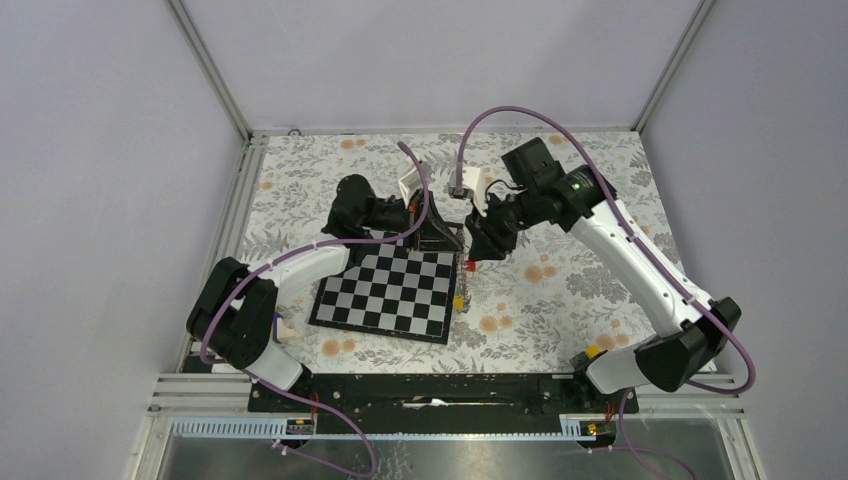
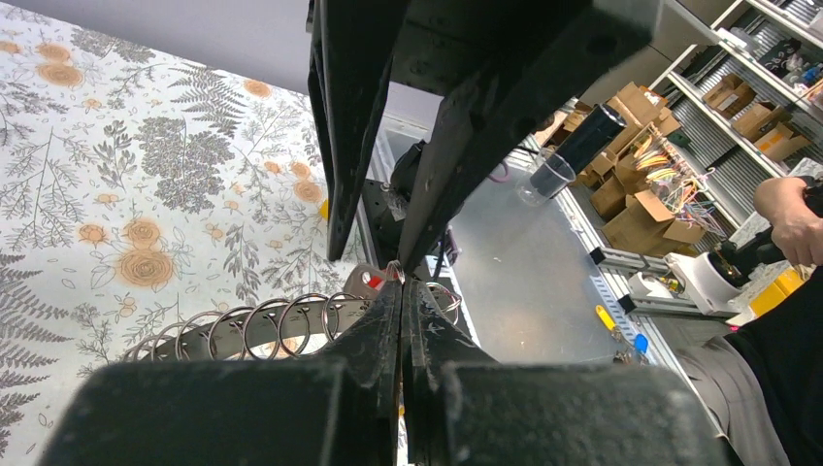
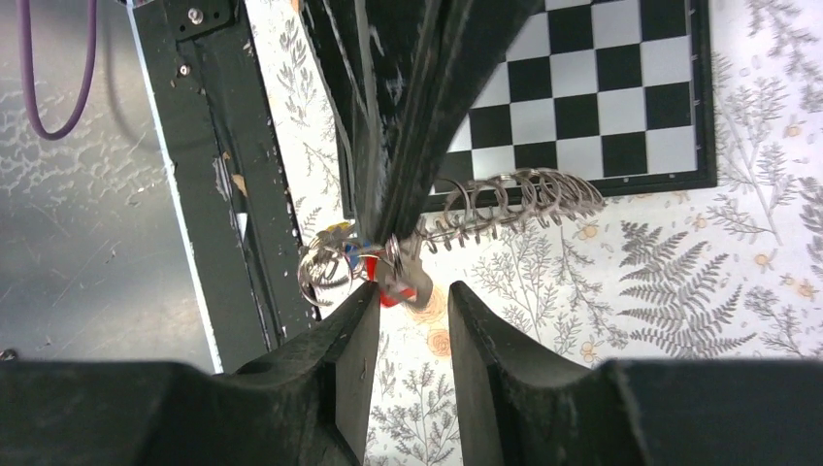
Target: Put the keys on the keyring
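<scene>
The left fingers (image 2: 378,335) are clenched on one end of the keyring (image 2: 262,327), whose coils stretch away along an edge of the chessboard (image 3: 602,87). The right fingers (image 3: 354,320) stand apart, gripping nothing, with a red-tagged key (image 3: 396,289) between their tips, just beside the clamped end. Both arms meet over the floral table (image 3: 679,291).
</scene>
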You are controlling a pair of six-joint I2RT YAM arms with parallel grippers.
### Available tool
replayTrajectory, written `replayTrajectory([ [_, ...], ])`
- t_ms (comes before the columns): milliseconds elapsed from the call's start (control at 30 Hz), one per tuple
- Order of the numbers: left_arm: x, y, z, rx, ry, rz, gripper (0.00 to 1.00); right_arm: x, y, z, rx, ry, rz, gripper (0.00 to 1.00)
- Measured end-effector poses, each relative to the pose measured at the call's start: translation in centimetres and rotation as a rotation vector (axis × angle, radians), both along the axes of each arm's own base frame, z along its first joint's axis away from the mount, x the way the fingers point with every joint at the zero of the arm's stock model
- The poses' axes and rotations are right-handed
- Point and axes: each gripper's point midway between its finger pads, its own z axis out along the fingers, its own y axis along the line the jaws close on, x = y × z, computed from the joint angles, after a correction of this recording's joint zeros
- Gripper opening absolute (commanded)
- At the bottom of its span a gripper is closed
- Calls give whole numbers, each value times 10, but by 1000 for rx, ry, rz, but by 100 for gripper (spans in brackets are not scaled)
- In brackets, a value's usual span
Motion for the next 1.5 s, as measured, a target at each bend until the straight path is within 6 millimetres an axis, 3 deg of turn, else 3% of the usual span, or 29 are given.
replayTrajectory([
  [300, -6, 6, 24, -76, -43, -17, 0, 4, -10, 36, 163, -88, -22, 38],
  [667, -10, 10, 23, -166, -30, 31, 0, -6, 3, 48, 283, -45, 44, 34],
  [1200, -5, 10, 21, -190, 12, 87, 0, -19, 10, 31, 332, 74, 77, 35],
  [1500, -4, 10, 21, -192, 13, 90, 0, -16, 11, 28, 336, 84, 62, 21],
])
